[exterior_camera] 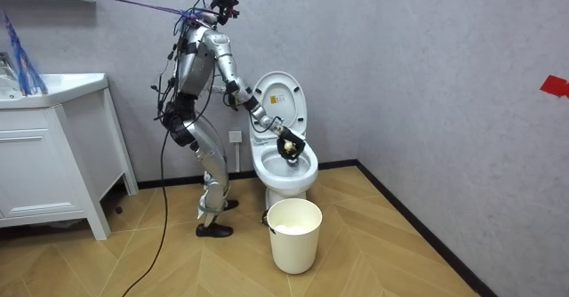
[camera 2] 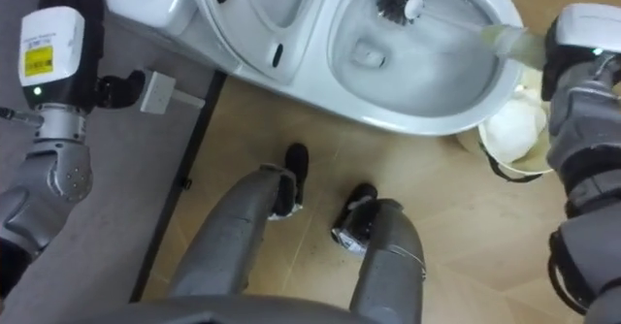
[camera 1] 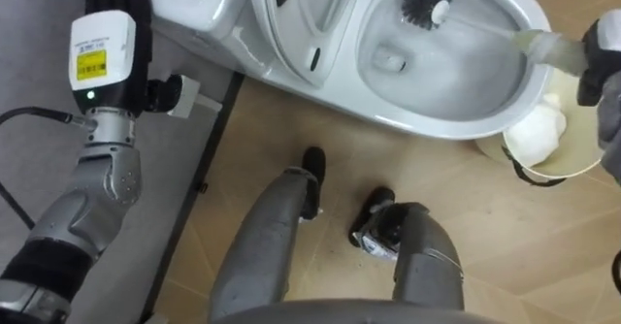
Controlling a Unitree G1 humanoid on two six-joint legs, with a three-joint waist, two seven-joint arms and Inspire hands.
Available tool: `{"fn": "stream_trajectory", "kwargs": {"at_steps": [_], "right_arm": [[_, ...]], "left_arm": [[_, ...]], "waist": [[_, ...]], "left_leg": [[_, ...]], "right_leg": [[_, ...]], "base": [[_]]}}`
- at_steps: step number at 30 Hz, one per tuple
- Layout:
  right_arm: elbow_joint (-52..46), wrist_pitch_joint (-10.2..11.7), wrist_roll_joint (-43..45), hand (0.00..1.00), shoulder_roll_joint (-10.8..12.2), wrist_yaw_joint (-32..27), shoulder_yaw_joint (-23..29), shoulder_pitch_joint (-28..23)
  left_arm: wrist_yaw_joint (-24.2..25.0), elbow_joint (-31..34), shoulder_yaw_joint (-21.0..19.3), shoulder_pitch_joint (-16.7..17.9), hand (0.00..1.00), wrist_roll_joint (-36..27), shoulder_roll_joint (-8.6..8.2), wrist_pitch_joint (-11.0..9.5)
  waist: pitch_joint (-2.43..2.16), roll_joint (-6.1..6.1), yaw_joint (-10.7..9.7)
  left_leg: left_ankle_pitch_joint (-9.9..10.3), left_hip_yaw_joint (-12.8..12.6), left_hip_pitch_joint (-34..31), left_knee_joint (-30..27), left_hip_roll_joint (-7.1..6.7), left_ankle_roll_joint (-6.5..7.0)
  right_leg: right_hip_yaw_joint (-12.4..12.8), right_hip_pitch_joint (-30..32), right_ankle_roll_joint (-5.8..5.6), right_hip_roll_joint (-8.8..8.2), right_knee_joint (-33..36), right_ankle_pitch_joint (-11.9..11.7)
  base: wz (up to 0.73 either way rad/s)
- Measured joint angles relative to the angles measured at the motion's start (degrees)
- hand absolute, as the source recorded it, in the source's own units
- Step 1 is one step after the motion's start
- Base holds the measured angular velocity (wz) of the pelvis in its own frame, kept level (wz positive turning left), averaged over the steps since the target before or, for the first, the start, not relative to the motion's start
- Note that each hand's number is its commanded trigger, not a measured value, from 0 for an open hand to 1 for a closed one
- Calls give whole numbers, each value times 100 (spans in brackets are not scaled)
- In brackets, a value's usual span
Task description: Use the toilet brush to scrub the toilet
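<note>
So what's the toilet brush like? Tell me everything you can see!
The toilet brush has a round bristle head, dark with a white collar at its base, on a long, pale handle that looks like plastic and gets thicker at the grip end. It lies slanted across the white toilet bowl, with the head inside near the back and the handle passing over the rim. The robot's right hand is curled around the thick end.
</note>
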State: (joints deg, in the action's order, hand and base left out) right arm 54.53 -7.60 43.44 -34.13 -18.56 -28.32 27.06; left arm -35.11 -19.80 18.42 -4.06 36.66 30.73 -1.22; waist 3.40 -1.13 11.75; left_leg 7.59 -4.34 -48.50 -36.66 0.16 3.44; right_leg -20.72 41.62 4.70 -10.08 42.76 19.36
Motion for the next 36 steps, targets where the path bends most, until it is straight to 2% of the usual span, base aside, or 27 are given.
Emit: {"fn": "stream_trajectory", "kwargs": {"at_steps": [2,3,4,5,6,8,10,13,16,19,20,23,24,25,26,27,28,30,31,32,34,36], "right_arm": [[-255,-266,304,100,119,118,-219,-128],[-392,-454,526,100,158,296,-340,-221],[-589,-615,699,100,163,493,-391,-350],[-741,-703,754,100,165,570,-414,-441],[-1089,-885,833,100,157,694,-416,-630],[-1560,-1115,832,100,179,929,-417,-811],[-2048,-1326,887,100,254,1261,-428,-968],[-2461,-1520,1067,100,294,1662,-427,-1031],[-2584,-1587,1187,100,296,1879,-419,-990],[-2557,-1585,1175,100,241,1934,-418,-909],[-2507,-1576,1152,100,225,1925,-421,-883],[-1765,-1218,636,100,101,1719,-433,-554],[-1424,-997,179,100,9,1592,-456,-404],[-1030,-799,-290,100,-19,1449,-458,-247],[-859,-692,-548,100,-20,1375,-450,-171],[-510,-472,-1073,100,-27,1226,-413,-7],[-240,-317,-1548,100,-27,1085,-357,136],[36,-169,-2044,100,-25,852,2,312],[330,-144,-2093,100,-31,769,122,511],[456,-105,-2085,100,-42,745,202,579],[726,55,-2042,100,-48,588,359,666],[743,120,-1865,100,-48,520,355,635]], "left_arm": [[43,-14,107,3,0,-9,-53,65],[74,-13,162,-5,0,-11,-121,75],[83,-13,209,36,0,-20,-124,60],[81,-13,204,87,0,-24,-114,47],[79,-14,206,179,0,-97,-102,36],[78,-14,199,256,0,-240,-108,22],[79,1,177,325,0,-471,-101,-52],[24,13,126,442,0,-630,-99,-181],[-66,12,43,471,0,-679,-83,-316],[-76,16,-32,506,0,-709,-68,-425],[-79,9,-31,488,0,-732,-67,-433],[-118,-184,-25,317,0,-829,-29,-495],[-148,-183,-24,239,0,-844,45,-504],[-206,-180,-25,161,0,-846,138,-500],[-221,-174,-24,111,0,-848,191,-495],[-228,-158,-24,66,0,-835,238,-447],[-235,-155,-25,11,0,-763,241,-376],[-294,-25,-29,78,0,-617,244,-264],[-302,26,-39,121,0,-552,244,-201],[-303,36,-40,115,0,-514,241,-171],[-300,37,-79,134,0,-350,219,-65],[-290,27,-87,134,0,-326,159,19]], "waist": [[-10,-173,32],[-23,-296,124],[-61,-401,153],[-82,-434,161],[-113,-479,160],[-117,-498,167],[-112,-511,195],[-114,-522,208],[-115,-520,209],[-107,-508,229],[-104,-504,232],[-84,-474,245],[-64,-407,241],[-13,-306,240],[0,-244,235],[30,-153,175],[34,-79,122],[36,-43,45],[35,-11,-56],[34,4,-101],[32,109,-166],[30,122,-211]], "left_leg": [[26,72,15,7,10,-7],[30,81,14,17,42,-13],[26,77,13,59,60,-14],[18,70,17,88,61,-20],[-1,55,25,119,78,-8],[-13,32,57,128,123,-29],[9,57,151,162,223,-109],[-19,67,205,276,312,-197],[-62,138,174,328,331,-286],[-70,147,159,323,356,-316],[-71,145,158,320,355,-318],[-80,142,148,316,343,-328],[-81,138,115,309,311,-329],[-80,107,84,307,282,-328],[-82,107,53,309,252,-328],[-90,114,-24,281,192,-317],[-97,122,-108,221,121,-305],[-107,113,-212,126,84,-287],[-128,118,-214,131,-4,-253],[-140,115,-211,130,-8,-233],[-149,118,-197,101,-59,-219],[-150,129,-172,73,-81,-217]], "right_leg": [[-40,-64,-42,41,-65,-18],[-43,-82,-75,83,-144,-64],[-37,-85,-88,118,-213,-116],[-32,-81,-85,121,-236,-133],[-24,-83,-58,143,-275,-165],[-13,-130,5,217,-345,-207],[-38,-286,82,375,-557,-271],[-44,-364,158,515,-769,-333],[-104,-367,227,578,-865,-356],[-135,-360,278,592,-888,-343],[-137,-359,285,589,-887,-337],[-136,-345,284,573,-871,-317],[-132,-282,280,522,-784,-279],[-110,-192,280,459,-658,-226],[-103,-127,284,416,-585,-199],[-95,-8,268,337,-424,-131],[-70,112,253,252,-267,-70],[-76,210,222,166,-132,-26],[-64,257,195,67,-18,11],[-58,269,177,24,34,33],[-2,293,155,-34,112,41],[-1,266,134,-50,119,27]], "base": [[-7],[-11],[-13],[-11],[-12],[-13],[-15],[-8],[6],[1],[0],[1],[6],[8],[17],[22],[24],[15],[18],[16],[3],[-5]]}}
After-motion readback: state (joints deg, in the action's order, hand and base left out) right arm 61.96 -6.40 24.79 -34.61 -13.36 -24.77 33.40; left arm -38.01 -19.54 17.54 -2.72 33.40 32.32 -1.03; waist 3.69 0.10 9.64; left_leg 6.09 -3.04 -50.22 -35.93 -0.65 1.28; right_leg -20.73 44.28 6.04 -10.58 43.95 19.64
